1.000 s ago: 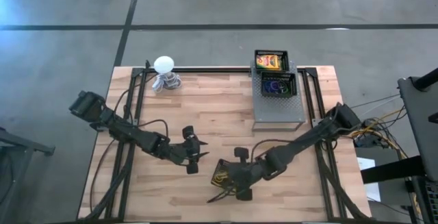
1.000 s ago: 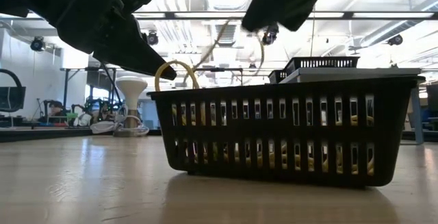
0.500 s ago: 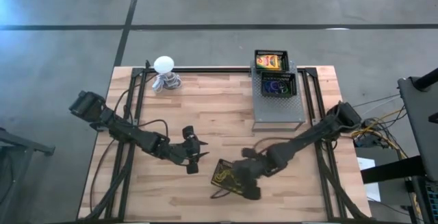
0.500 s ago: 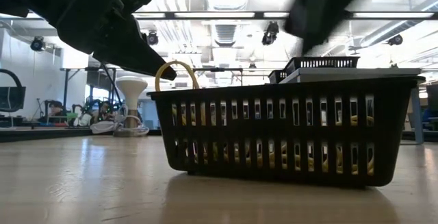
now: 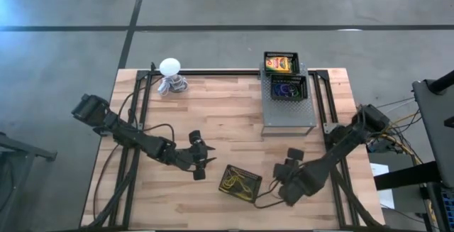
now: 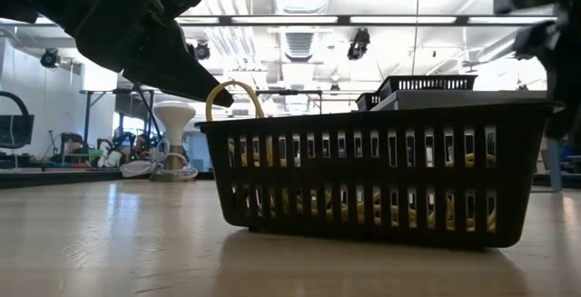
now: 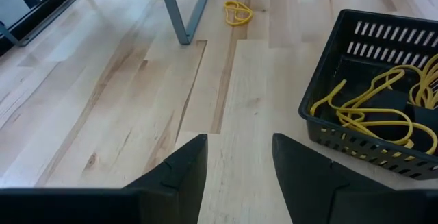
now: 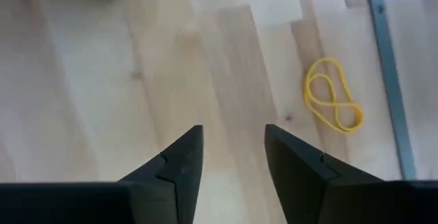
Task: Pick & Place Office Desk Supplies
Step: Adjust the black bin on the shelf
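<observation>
A black slotted basket holding yellow rubber bands stands near the table's front edge; one band loops up over its rim. My left gripper hovers open just left of the basket, empty. My right gripper is open and empty to the basket's right, above bare wood. A loose yellow rubber band lies flat on the table ahead of it, beside a metal leg. The left wrist view also shows a loose rubber band lying by a metal leg.
A raised grey platform at the back right carries two black baskets, one with a yellow-and-green box and one with coloured rings. A white ball-topped object stands at the back left.
My right gripper has drawn back from above the basket toward the table's right edge. The rubber band that hung below it over the basket a second ago is no longer on it. The basket has stayed put.
</observation>
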